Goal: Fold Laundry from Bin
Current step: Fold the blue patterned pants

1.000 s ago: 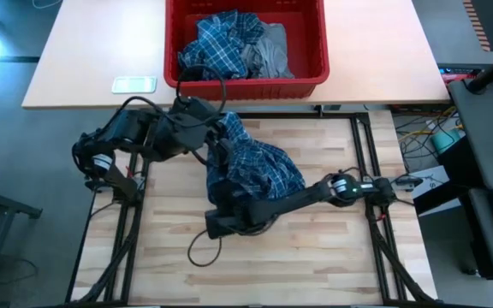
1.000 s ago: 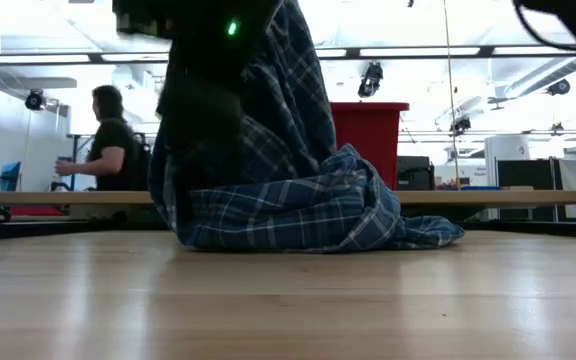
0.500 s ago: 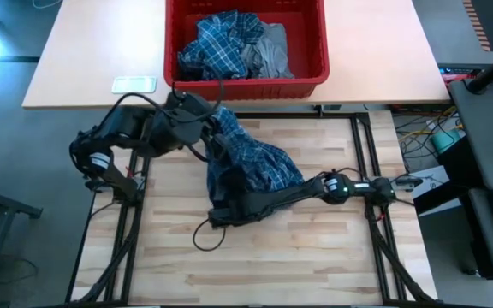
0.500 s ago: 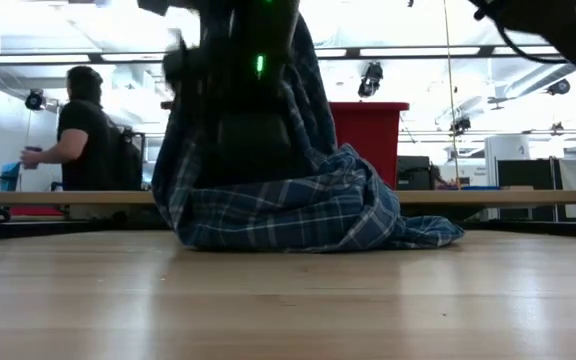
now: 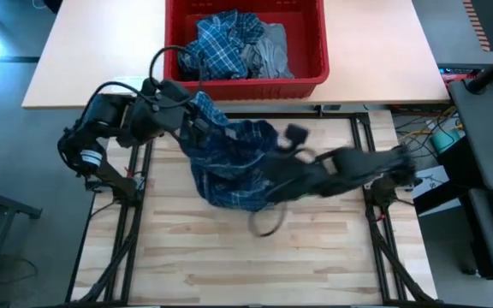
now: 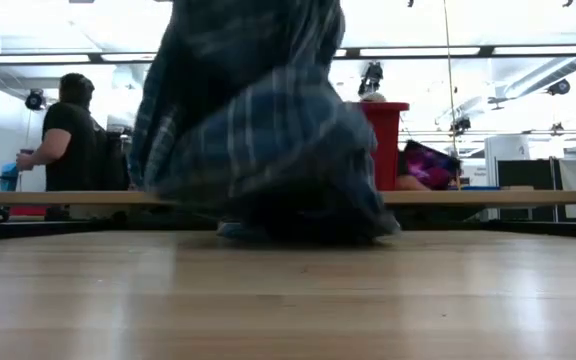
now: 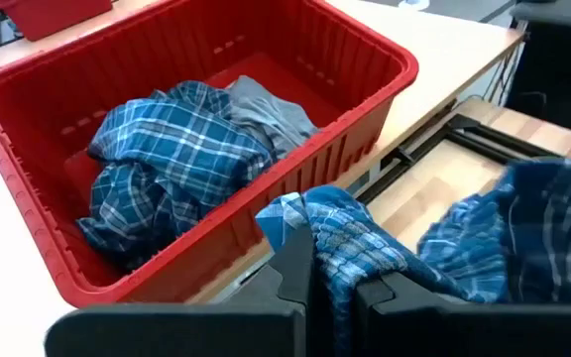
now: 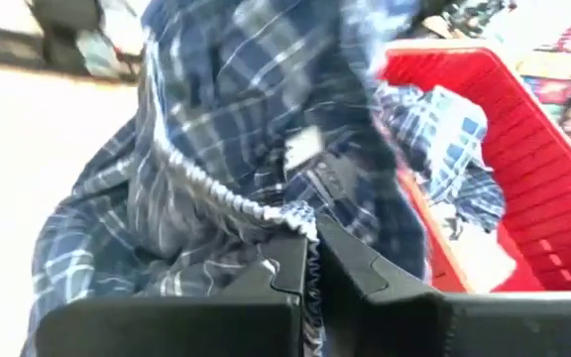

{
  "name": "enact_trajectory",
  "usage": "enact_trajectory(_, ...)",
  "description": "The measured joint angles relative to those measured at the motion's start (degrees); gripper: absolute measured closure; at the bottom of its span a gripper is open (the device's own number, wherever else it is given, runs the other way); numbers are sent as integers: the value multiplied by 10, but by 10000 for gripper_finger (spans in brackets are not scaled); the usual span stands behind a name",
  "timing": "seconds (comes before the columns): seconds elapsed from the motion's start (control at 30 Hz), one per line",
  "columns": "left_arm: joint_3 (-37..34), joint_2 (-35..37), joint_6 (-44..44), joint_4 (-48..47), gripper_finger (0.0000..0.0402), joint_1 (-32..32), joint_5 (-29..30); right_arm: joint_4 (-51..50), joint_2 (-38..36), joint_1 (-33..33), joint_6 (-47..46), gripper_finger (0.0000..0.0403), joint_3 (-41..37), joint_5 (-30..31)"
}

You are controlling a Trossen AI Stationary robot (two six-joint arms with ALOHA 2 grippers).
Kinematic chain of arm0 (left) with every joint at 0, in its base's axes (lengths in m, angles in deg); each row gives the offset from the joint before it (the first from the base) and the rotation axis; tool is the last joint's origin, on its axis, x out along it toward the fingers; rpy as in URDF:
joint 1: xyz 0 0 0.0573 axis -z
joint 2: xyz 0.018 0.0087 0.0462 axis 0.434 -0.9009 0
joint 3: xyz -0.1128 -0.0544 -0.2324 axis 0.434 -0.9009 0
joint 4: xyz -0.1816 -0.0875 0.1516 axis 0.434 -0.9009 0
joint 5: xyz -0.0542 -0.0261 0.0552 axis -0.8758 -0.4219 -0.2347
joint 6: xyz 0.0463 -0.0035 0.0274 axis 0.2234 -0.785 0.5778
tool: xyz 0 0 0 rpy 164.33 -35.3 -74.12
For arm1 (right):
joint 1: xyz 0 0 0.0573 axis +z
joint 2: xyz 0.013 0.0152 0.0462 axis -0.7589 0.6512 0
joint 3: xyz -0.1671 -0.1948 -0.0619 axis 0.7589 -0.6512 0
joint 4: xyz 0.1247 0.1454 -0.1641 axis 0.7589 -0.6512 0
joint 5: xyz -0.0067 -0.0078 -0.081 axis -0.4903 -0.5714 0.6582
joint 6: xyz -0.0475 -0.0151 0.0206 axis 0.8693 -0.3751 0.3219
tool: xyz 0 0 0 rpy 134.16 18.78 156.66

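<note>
A blue-and-white plaid shirt hangs bunched between my two grippers above the wooden table. My left gripper is shut on its far-left part, close to the red bin. My right gripper is shut on its right part, higher than the table and blurred by motion. In the low view the shirt fills the middle, and its lowest folds reach down to the tabletop. Inside the bin lie another plaid garment and a grey T-shirt. My left gripper pinches a bunched fold of the plaid shirt between its two fingers, coming from the table's left and slanting down. The cloth drapes away from the fingers toward the right. My right gripper pinches a stitched edge of the shirt between its two fingers. Cloth rises and spreads beyond the fingers, several layers bunched together.
The bin stands on a lighter table beyond the wooden one, with a small pale flat object to its left. A loose cable loop hangs under the right arm. A person stands in the room behind.
My right gripper has swung quickly up from the near side of the heap and toward the table's far right, rolling as it went, and has drawn the shirt up with it. The heap that lay spread on the table is lifted and bunched. My left gripper has shifted toward the left edge.
</note>
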Motion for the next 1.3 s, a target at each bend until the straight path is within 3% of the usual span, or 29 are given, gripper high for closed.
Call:
enact_trajectory(0.17, 1, 18, 7, 15, 401, 0, -1, 16, -81, 0, 4, 394, 0, -78)
enact_trajectory(0.27, 1, 38, 49, 84, 402, 0, -25, 93, -116, 7, 52, 394, 0, -94)
enact_trajectory(0.37, 1, 68, 112, 217, 402, 0, -104, 224, -142, 15, 148, 394, 0, -118)
enact_trajectory(0.47, 1, 94, 174, 366, 402, 1, -180, 373, -159, 15, 242, 394, 0, -197)
enact_trajectory(0.6, 1, 113, 236, 537, 402, 1, -271, 524, -164, 15, 306, 394, 0, -316)
enact_trajectory(0.73, 1, 120, 258, 688, 402, 1, -347, 667, -152, 15, 370, 394, -1, -369)
enact_trajectory(0.93, 1, 114, 268, 817, 402, 1, -416, 866, -131, 15, 472, 394, -1, -392)
enact_trajectory(1.07, 1, 105, 245, 823, 402, 1, -462, 883, -118, 15, 461, 394, 0, -447)
enact_trajectory(1.17, 1, 95, 209, 831, 402, 0, -575, 843, -105, 15, 419, 394, 0, -498)
enact_trajectory(1.3, 1, 74, 157, 865, 402, 10, -797, 817, -75, 16, 360, 394, 0, -621)
